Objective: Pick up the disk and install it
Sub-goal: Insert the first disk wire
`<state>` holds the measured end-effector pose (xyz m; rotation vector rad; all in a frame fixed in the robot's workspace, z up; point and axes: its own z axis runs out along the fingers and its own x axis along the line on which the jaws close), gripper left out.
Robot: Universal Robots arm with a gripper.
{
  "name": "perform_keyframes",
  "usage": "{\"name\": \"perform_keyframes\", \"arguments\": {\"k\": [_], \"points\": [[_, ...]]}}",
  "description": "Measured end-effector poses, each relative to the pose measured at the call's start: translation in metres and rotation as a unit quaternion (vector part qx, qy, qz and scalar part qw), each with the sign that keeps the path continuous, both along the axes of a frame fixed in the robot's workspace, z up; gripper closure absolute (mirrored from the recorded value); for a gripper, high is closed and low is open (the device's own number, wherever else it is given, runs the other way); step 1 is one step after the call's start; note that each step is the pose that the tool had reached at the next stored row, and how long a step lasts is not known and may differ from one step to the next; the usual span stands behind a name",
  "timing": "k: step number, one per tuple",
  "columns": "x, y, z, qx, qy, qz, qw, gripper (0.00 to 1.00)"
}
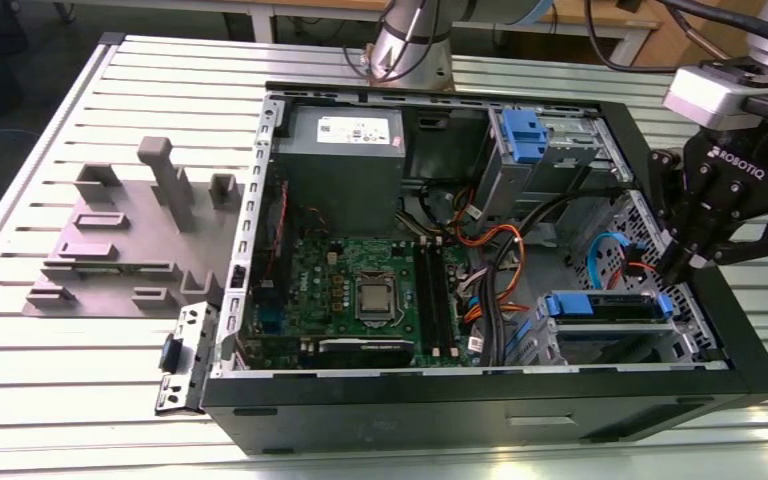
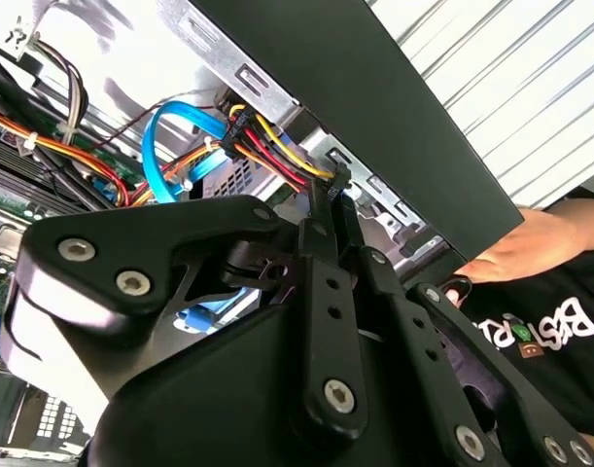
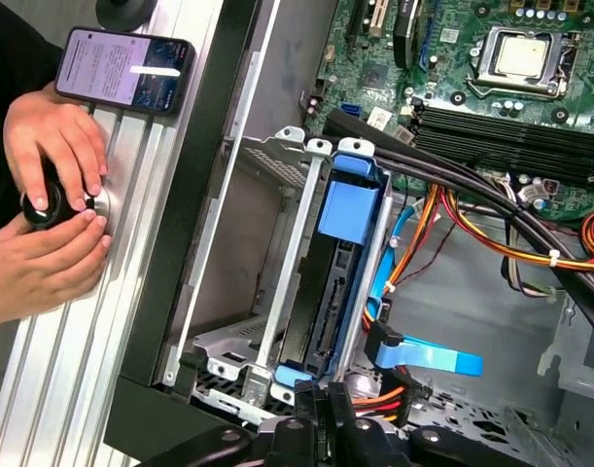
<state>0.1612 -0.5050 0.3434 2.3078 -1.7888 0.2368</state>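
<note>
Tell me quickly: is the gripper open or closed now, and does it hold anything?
Gripper: jaws closed on what looks like one of the cables inside the computer case.

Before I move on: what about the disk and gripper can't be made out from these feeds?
- Disk: in the first wrist view it sits edge-on in its bay; the blue rails and cage hide its label face and connector.
- Gripper: in the second wrist view, its own linkage hides what lies beneath its closed fingertips.
</note>
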Motion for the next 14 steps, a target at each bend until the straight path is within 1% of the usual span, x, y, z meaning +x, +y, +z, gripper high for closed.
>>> {"name": "perform_keyframes", "arguments": {"k": [9, 14], "points": [[-0.0010, 0.0002, 0.0000, -0.0002, 0.0000, 0.000, 1.00000, 0.83], [-0.0087, -0.0001, -0.0001, -0.0001, -0.0003, 0.000, 1.00000, 0.83]]}}
